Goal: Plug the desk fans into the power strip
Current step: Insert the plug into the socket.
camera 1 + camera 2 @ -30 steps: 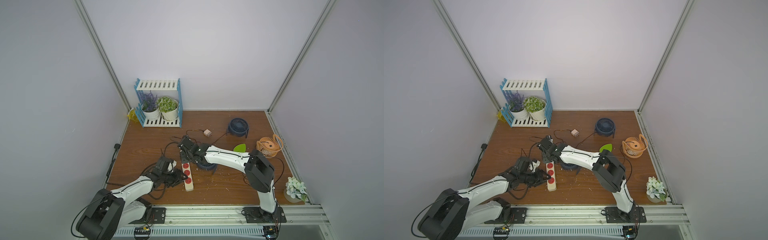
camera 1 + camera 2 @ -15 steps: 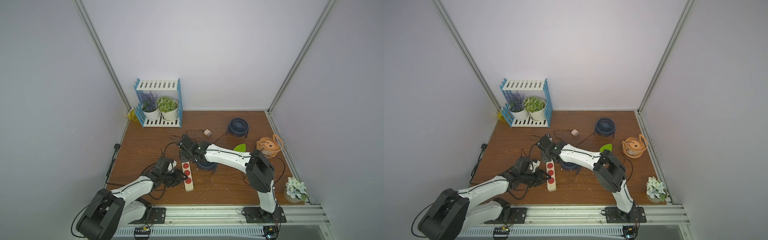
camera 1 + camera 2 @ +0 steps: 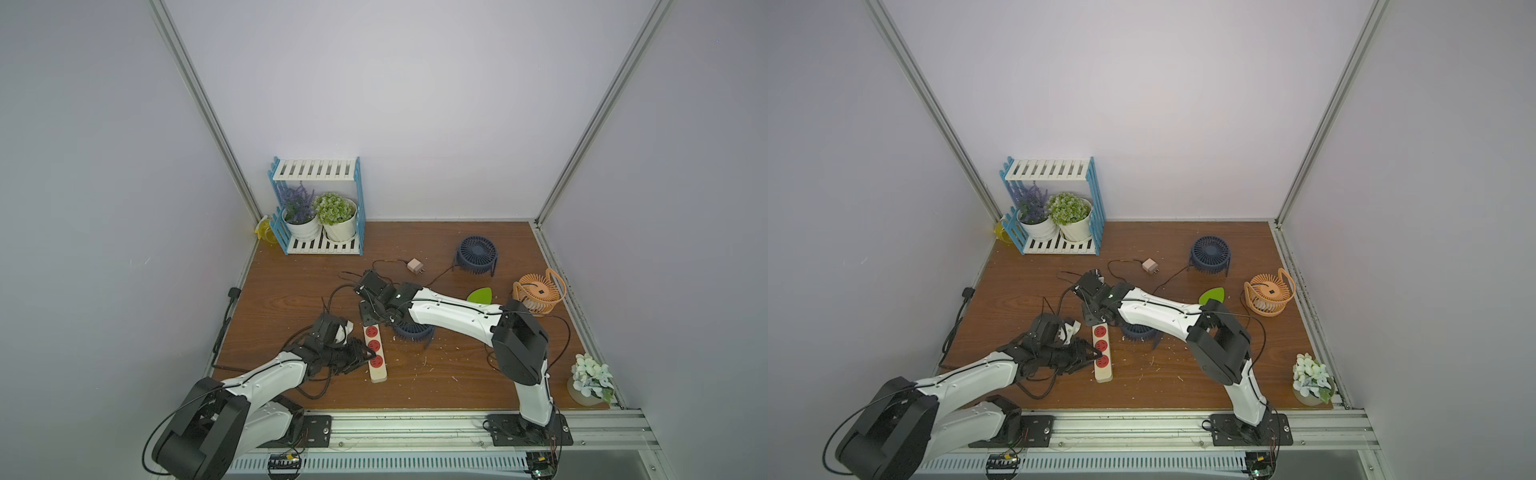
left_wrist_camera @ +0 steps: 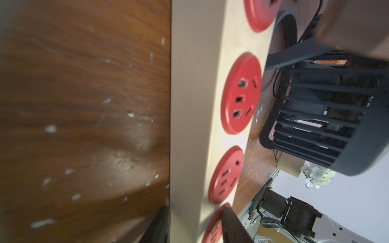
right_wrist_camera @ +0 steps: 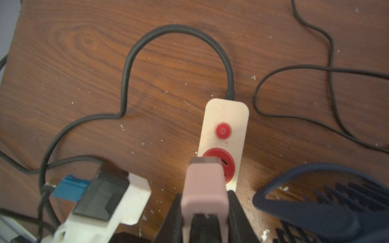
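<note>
Nearest me, low in the centre of both top views, my left gripper (image 3: 366, 356) is part open across the near end of the strip (image 3: 378, 373). Its wrist view shows a finger (image 4: 160, 225) on each long side. A hold there would be at the very end, so I judge that a hard push at the other end could pivot or lift the strip on the table (image 3: 291, 299).

Further up the frame, the sockets in between show bare. At the far end, my right gripper (image 5: 205, 210) is clenched on the pink plug (image 5: 205, 183), which sits over the socket (image 5: 228, 165) next to the power button (image 5: 223, 131). The plug covers the socket's left part and looks offset to that side. Its prongs are hidden, so I cannot tell whether they are in. If I press down misaligned, I expect the prongs would hit the red face and skid, or the plug would twist in the fingers.

Just right of the strip lies the navy fan (image 3: 411, 331), under my right arm, where the arm could nudge it. Beyond the strip's thick cord (image 5: 179, 27), a thin cable (image 5: 305, 66) loops loose. It could snag and drag on the plug.
</note>
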Tool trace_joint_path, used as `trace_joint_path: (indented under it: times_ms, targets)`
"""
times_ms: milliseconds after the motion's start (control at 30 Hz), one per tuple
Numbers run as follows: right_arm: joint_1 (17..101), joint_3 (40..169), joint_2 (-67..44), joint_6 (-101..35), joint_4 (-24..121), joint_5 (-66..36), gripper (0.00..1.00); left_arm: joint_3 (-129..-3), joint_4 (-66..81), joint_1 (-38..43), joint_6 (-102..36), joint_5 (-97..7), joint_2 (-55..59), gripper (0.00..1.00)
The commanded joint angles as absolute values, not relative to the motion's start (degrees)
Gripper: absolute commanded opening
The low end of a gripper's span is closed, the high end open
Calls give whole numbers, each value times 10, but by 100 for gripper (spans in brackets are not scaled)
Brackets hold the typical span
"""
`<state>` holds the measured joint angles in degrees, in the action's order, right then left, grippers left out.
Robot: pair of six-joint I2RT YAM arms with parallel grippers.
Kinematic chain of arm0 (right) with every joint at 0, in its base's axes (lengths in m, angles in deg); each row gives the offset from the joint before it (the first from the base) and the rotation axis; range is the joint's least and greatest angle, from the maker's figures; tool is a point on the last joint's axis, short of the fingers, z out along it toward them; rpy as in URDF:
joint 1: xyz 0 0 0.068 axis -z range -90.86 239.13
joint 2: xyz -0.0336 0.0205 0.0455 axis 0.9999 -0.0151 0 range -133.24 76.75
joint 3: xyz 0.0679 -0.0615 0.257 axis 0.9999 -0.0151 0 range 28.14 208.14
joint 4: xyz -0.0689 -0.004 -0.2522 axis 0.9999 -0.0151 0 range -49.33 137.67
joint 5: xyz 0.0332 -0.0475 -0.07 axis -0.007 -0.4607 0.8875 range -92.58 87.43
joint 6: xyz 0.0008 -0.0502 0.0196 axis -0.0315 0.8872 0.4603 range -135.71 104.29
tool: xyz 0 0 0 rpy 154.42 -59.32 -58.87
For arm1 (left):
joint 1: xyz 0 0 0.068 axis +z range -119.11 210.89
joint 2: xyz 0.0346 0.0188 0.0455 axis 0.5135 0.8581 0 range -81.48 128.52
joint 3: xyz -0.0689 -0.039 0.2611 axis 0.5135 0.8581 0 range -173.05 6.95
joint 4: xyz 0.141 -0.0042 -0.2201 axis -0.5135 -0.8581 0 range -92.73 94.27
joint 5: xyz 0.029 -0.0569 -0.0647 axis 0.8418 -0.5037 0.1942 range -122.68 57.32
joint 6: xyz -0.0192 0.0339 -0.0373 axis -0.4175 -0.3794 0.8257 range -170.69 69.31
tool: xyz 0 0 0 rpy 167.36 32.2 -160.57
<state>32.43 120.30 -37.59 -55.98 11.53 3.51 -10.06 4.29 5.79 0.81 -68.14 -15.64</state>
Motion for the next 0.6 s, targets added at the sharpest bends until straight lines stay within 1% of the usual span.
trace_joint_path:
  times_ms: [0, 367, 567]
  targets:
    - [325, 1212, -383, -556, 107, 36, 0, -90, 23, 64, 6, -664, -156, 42]
    - [326, 1216, -400, -555, 100, 27, 0, -91, 23, 64, 5, -665, -156, 42]
    - [325, 1241, -425, -541, 70, 27, 0, -89, 36, 64, -3, -678, -156, 42]
